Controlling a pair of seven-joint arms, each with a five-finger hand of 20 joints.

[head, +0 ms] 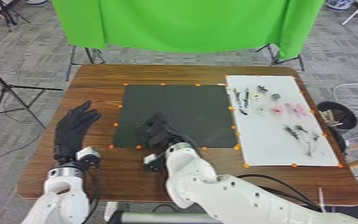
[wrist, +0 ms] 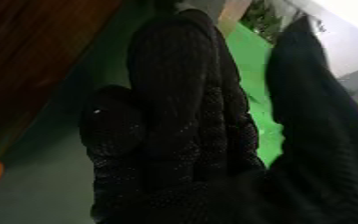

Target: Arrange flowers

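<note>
The left fingers are held straight, the right ones curled: left hand by the surface's left edge, right hand over the mat, flowers laid near the right edge.

The table is brown wood. A dark mat lies about its middle; just beside it, to the right, lies a white sheet, reaching both farther and nearer than the mat. Small orange markers dot the edges of both.
</note>
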